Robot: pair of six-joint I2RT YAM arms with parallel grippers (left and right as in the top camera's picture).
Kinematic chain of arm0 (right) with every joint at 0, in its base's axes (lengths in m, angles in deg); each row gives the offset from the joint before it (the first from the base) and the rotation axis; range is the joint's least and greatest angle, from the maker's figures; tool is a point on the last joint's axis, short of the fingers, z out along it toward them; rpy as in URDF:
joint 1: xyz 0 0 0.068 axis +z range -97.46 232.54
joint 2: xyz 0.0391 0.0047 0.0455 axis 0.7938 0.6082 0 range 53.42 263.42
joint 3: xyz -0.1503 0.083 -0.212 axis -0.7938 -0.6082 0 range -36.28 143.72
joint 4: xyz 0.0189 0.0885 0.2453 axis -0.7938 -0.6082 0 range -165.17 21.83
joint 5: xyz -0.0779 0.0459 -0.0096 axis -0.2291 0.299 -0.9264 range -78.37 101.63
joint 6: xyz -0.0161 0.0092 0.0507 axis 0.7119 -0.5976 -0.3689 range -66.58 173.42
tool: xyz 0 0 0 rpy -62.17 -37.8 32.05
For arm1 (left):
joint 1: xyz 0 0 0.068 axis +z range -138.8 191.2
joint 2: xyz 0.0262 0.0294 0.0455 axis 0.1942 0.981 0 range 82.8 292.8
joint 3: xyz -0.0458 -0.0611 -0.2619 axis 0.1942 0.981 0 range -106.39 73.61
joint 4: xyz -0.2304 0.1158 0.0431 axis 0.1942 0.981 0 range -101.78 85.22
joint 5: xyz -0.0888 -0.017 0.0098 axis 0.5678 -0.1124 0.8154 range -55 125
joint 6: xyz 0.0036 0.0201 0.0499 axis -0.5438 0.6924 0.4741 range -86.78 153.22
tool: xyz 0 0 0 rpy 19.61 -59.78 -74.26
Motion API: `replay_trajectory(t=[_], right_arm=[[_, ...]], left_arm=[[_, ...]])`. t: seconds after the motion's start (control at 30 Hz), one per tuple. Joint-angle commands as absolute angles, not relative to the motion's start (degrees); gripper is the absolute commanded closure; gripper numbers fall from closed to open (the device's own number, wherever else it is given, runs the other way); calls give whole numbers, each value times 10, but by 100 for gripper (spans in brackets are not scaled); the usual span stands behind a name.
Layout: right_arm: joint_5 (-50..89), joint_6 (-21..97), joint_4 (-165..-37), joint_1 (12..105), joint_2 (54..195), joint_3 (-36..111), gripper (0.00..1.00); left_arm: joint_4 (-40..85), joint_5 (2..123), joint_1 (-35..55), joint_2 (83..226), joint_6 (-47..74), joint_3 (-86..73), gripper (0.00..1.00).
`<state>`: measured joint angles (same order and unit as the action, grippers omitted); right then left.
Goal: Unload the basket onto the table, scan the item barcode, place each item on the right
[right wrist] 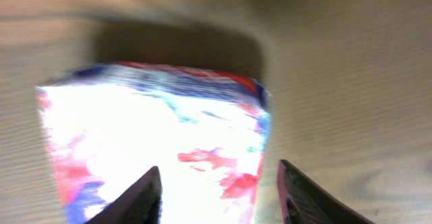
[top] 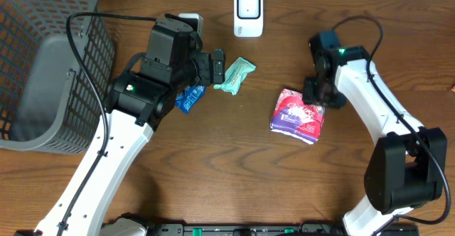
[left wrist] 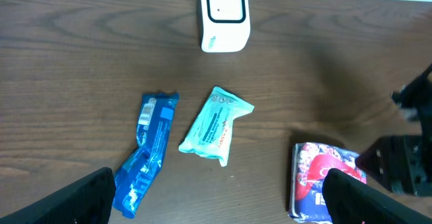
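A red, white and purple packet (top: 298,114) lies flat on the wooden table, right of centre. My right gripper (top: 317,94) is low at its far right corner. In the right wrist view the packet (right wrist: 155,136) is glare-white, and the right gripper (right wrist: 217,171) stands open, one finger over the packet and the other just past its edge. The white scanner (top: 248,12) stands at the table's back edge; the left wrist view shows the scanner (left wrist: 224,15) too. My left gripper (top: 206,69) hangs wide open above the table. Nothing is between the left gripper's (left wrist: 219,197) fingers.
A blue packet (top: 189,98) and a teal packet (top: 234,75) lie beside each other left of centre, under my left arm. A grey mesh basket (top: 50,58) fills the left side of the table.
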<state>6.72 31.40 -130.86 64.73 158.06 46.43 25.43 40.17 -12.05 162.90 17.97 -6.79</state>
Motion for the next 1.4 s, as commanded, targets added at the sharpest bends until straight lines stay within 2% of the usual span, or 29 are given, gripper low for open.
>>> replay_trajectory(t=[0.0, 0.13, 0.27, 0.47, 0.67, 0.93, 1.0, 1.1, 1.27, 1.37], right_arm=[[112, 342, -1306, 689, 1583, 498, 41], [90, 342, -1285, 755, 1584, 487, 27], [19, 307, -1275, 812, 1586, 462, 23], [-92, 212, -1252, 861, 1586, 404, 27], [-100, 197, -1186, 868, 1586, 356, 36], [-114, 166, -1139, 868, 1586, 305, 41], [-112, 166, -1142, 868, 1586, 305, 48], [-103, 166, -1142, 868, 1586, 305, 69], [-83, 166, -1153, 864, 1585, 324, 99], [-53, 166, -1173, 852, 1585, 363, 99]], left_arm=[[255, 395, -118, 1631, 177, -79, 2], [255, 394, -118, 1631, 177, -79, 2], [255, 395, -118, 1631, 177, -79, 2], [255, 395, -118, 1631, 177, -79, 2], [255, 394, -118, 1631, 177, -79, 2], [255, 395, -118, 1631, 177, -79, 2], [255, 394, -118, 1631, 177, -79, 2], [255, 395, -118, 1631, 177, -79, 2], [255, 394, -118, 1631, 177, -79, 2], [255, 395, -118, 1631, 177, -79, 2]])
